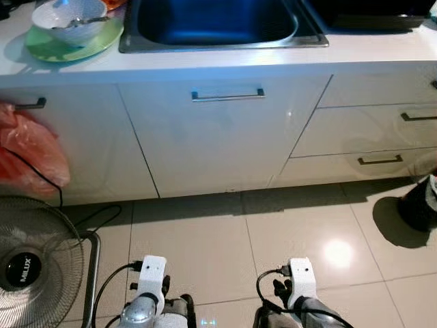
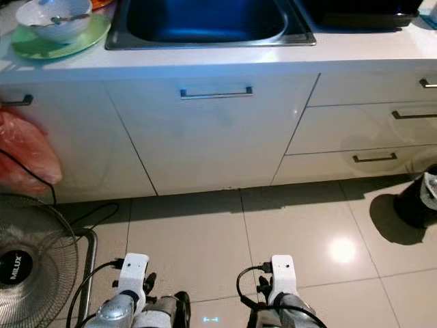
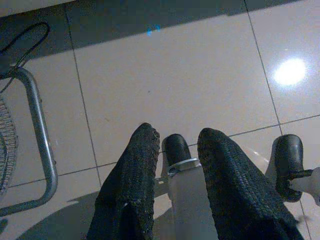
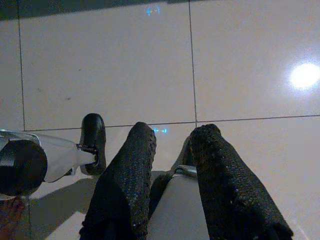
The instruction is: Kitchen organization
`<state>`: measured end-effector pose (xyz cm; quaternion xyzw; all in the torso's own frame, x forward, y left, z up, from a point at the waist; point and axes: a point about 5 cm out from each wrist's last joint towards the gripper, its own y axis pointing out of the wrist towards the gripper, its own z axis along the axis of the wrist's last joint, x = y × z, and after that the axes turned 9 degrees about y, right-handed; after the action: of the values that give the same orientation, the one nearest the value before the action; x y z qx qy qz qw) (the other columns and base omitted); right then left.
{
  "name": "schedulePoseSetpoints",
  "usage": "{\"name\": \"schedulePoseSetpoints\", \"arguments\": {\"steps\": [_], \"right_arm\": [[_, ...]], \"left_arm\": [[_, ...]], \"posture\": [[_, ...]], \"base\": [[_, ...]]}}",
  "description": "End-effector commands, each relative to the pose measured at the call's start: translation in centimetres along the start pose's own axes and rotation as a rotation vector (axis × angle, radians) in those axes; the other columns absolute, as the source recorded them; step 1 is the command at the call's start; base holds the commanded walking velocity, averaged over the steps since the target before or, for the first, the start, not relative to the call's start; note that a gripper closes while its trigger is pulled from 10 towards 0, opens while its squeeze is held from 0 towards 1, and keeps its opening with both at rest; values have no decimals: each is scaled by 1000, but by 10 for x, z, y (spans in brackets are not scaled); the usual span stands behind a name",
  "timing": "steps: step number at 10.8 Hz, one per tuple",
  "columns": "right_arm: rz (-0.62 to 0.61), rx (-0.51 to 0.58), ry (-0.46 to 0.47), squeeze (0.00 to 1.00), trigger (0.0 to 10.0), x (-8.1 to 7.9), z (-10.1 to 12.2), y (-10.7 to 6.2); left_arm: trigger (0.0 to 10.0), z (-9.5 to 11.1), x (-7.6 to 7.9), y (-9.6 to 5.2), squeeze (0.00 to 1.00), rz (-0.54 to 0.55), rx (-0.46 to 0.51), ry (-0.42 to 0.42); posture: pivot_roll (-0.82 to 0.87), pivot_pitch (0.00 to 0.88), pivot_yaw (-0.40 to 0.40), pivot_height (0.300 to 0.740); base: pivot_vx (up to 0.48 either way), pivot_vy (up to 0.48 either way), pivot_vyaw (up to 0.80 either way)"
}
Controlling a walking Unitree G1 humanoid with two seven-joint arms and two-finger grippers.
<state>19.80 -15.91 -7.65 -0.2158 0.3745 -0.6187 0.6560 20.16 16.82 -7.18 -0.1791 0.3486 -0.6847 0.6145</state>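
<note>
Left of the sink [image 1: 212,24], bowl [image 1: 68,20] on plate [image 1: 75,42] sits fully on the counter [image 1: 382,51]. Both grippers hang low, fingers released, empty.

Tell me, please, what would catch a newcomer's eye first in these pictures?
Probably the steel sink set in the white counter straight ahead, with a white bowl holding a spoon on a green plate to its left. Next, the floor fan and the red plastic bag hanging at the lower left. Both arms hang idle over the tiled floor, the left claw and right claw open and empty.
</note>
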Motion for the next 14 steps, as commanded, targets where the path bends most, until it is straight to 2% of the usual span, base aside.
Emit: {"name": "schedulePoseSetpoints", "arguments": {"steps": [1,2,10,12,14], "right_arm": [[-8,-22,-9,0,10000,3,-7,-2],[-8,-27,-13,0,10000,3,-8,-2],[-2,-34,-10,0,10000,2,-10,-2],[-6,-34,5,0,10000,2,-10,-2],[-2,-33,5,0,10000,2,-10,-2]], "left_arm": [[10000,-9,3,-3,0,-6,-29,0],[10000,-10,3,-3,0,-5,-31,-2],[10000,-14,2,-4,0,-8,-50,7],[10000,-15,2,-4,0,-3,-63,-19],[10000,-15,2,-4,0,-3,-67,-15]], "posture": [[149,194,1,740],[152,195,0,740],[149,198,6,740],[148,198,6,740],[150,199,5,740]], "base": [[0,0,0],[0,0,-731],[0,0,63],[0,0,0],[0,480,0]]}}
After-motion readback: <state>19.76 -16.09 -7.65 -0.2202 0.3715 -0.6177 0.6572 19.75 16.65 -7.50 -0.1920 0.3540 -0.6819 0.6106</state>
